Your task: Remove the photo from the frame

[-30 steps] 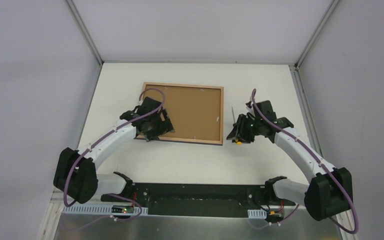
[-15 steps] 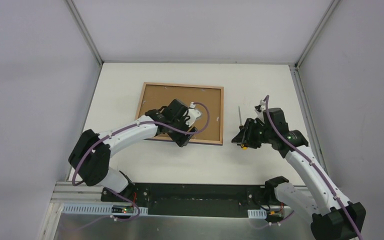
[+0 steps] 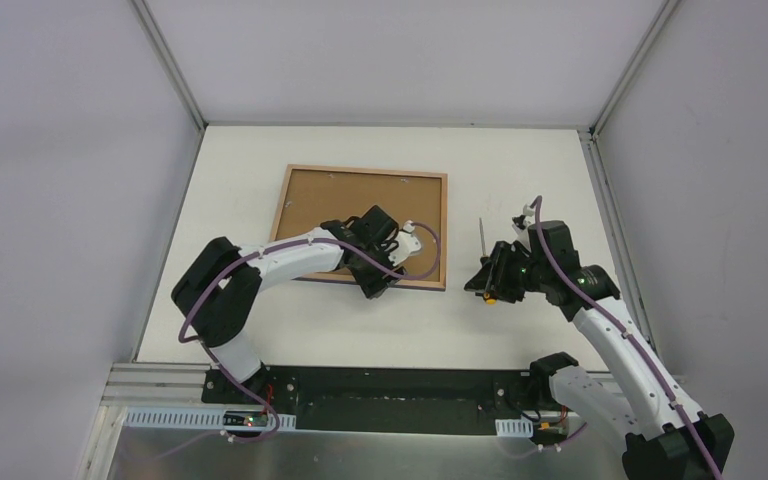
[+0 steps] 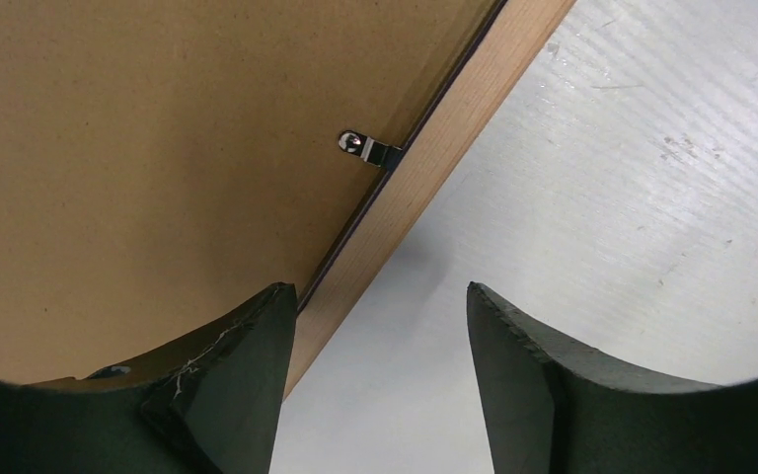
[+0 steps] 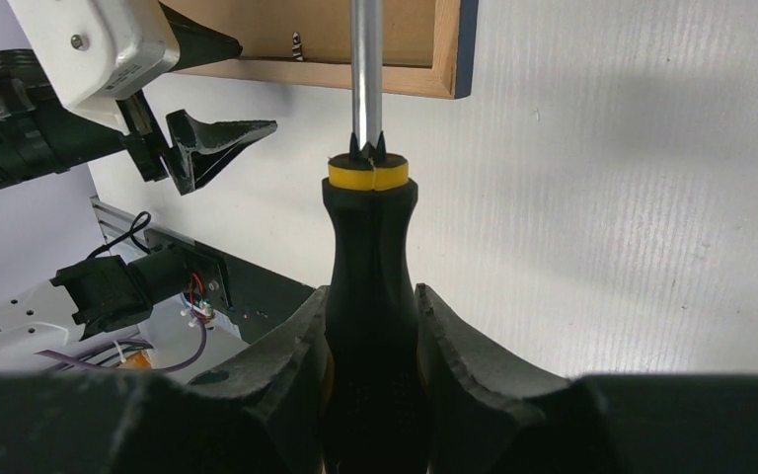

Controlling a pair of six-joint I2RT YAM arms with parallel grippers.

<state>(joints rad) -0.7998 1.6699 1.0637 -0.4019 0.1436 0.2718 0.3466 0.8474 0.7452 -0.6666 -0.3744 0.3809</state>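
Observation:
The frame [image 3: 365, 172] lies face down on the white table, its light wood back around the brown backing board [image 3: 360, 205]. The photo is hidden under the board. My left gripper [image 3: 384, 281] is open over the frame's near edge, towards its near right corner. In the left wrist view one finger [image 4: 222, 380] is over the board and the other over the table, with a metal clip [image 4: 366, 148] ahead on the wood edge [image 4: 434, 163]. My right gripper [image 3: 493, 282] is shut on a black and yellow screwdriver [image 5: 370, 247], its shaft pointing away, right of the frame.
The frame's near right corner with its navy side [image 5: 467, 39] shows in the right wrist view, as does my left gripper [image 5: 212, 138]. Another clip [image 3: 431, 237] sits on the frame's right side. A black base rail [image 3: 390, 385] runs along the near table edge.
My left arm has swung right along the frame's near edge, from left of its middle towards its near right corner. My right arm has shifted slightly right and nearer with the screwdriver.

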